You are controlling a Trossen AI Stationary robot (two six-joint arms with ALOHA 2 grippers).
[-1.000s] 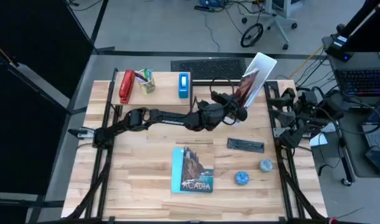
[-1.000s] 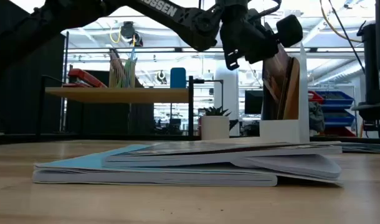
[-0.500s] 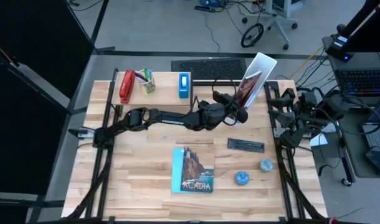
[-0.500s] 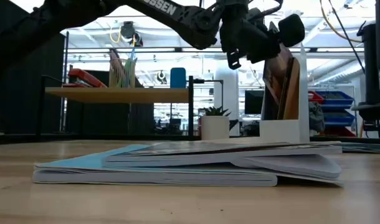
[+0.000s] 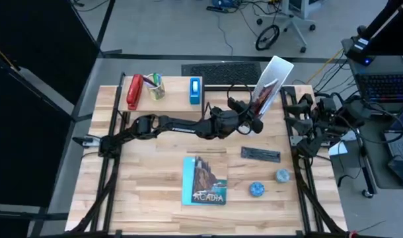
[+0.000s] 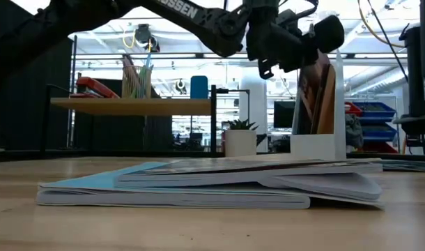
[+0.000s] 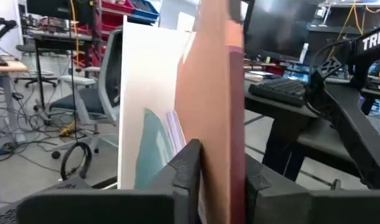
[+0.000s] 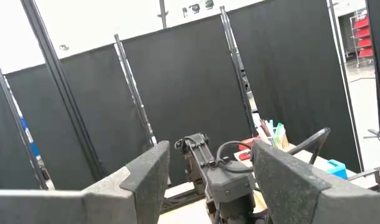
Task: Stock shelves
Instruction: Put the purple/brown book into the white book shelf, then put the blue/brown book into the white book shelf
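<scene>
The white file holder (image 5: 275, 71) stands at the table's far right, with a thin book with a reddish-brown cover (image 6: 313, 97) nearly upright inside it. My left gripper (image 5: 254, 114) reaches across the table to the holder and is shut on this book. The low wooden shelf (image 5: 175, 92) at the far left carries a red stapler (image 5: 133, 92), a pencil cup (image 5: 156, 86) and a blue box (image 5: 195, 90). A blue "Acadia" book (image 5: 205, 180) lies flat mid-table. My right gripper (image 8: 209, 180) is open, folded back at the table's right edge. My left gripper pinches the book's near edge (image 7: 218, 155) between its two fingers (image 7: 189, 171), one on each cover. The fingers come nearly level from the table's left side. The book stands almost upright, its lower part behind the file holder's low front wall (image 6: 313, 145).
A flat black case (image 5: 259, 154) and two small round things (image 5: 256, 189) (image 5: 281, 175) lie right of the Acadia book. A keyboard (image 5: 221, 69) sits beyond the far edge. The right arm (image 5: 314, 122) crowds the right edge beside the holder.
My left gripper has moved slightly toward the file holder, still shut on the book. The book has tipped from a slant to nearly upright and sits deeper in the holder.
</scene>
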